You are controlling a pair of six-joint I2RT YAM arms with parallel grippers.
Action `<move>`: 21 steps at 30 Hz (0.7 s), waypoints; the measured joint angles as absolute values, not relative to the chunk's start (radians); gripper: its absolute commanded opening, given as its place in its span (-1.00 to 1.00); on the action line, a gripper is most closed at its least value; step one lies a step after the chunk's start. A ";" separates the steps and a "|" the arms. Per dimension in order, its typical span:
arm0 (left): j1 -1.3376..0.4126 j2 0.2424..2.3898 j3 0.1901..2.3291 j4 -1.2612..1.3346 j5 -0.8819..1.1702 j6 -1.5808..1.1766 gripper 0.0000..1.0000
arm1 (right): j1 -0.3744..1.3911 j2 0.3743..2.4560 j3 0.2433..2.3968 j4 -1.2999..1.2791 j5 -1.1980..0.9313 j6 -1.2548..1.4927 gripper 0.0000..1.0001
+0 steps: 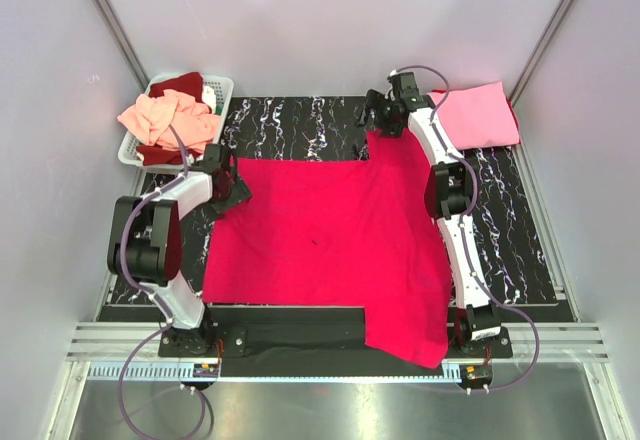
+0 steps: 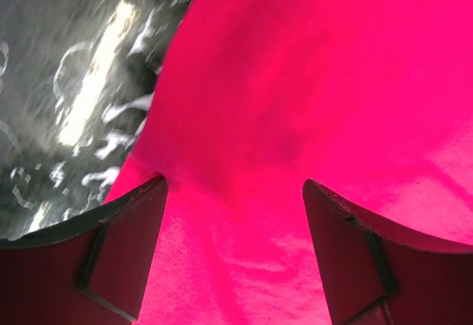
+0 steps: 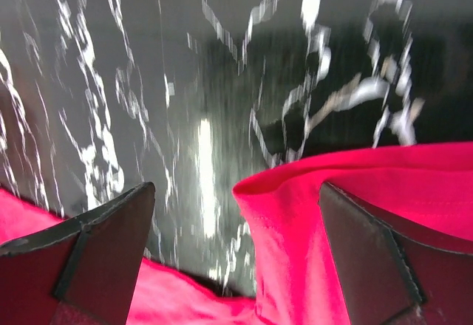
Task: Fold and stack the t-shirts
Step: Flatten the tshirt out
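Crimson-red t-shirt (image 1: 330, 235) spread flat on black marbled tabletop (image 1: 510, 230), one corner hanging over near edge. Spreading step looks in hand, no fold made yet. Left gripper (image 2: 235, 247) jaws spread over shirt's left edge; right gripper (image 3: 236, 255) jaws spread at far edge. Pink t-shirt (image 1: 478, 115) folded far right; peach t-shirt (image 1: 170, 120) in basket (image 1: 222, 88). Next likely: pinch edges, fold across.

**Marbled Tabletop in a Pale Enclosure**

A black tabletop (image 1: 500, 230) veined with white marbling sits inside plain, pale lavender-grey walls (image 1: 330, 20). Aluminium struts (image 1: 112, 15) slant up at the far corners. Along the near edge runs a ridged metal rail (image 1: 330, 340), with a brushed steel surface (image 1: 350, 410) below, softly reflecting light.
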State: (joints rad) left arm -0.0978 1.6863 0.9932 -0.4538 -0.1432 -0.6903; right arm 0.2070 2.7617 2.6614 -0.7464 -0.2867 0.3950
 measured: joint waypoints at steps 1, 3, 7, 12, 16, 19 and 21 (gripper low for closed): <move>-0.097 1.700 1.011 -0.459 -0.143 -0.690 0.60 | 0.204 2.768 2.667 -0.723 -0.281 0.398 0.99; -0.096 1.726 1.055 -0.479 -0.143 -0.691 0.58 | 0.202 2.783 2.675 -0.658 -0.278 0.400 1.00; -0.096 1.754 1.136 -0.495 -0.136 -0.706 0.57 | 0.200 2.799 2.682 -0.533 -0.281 0.397 1.00; -0.116 1.684 1.122 -0.507 -0.136 -0.720 0.58 | 0.202 2.659 2.487 -0.445 -0.264 0.357 0.99; -0.140 1.544 1.085 -0.554 -0.135 -0.719 0.63 | 0.203 2.363 2.160 -0.470 -0.172 0.334 0.99; -0.147 1.416 1.083 -0.604 -0.131 -0.690 0.66 | 0.202 2.165 2.026 -0.511 -0.087 0.305 0.99; -0.146 1.333 1.083 -0.642 -0.126 -0.647 0.68 | 0.202 2.072 1.965 -0.539 -0.039 0.280 0.99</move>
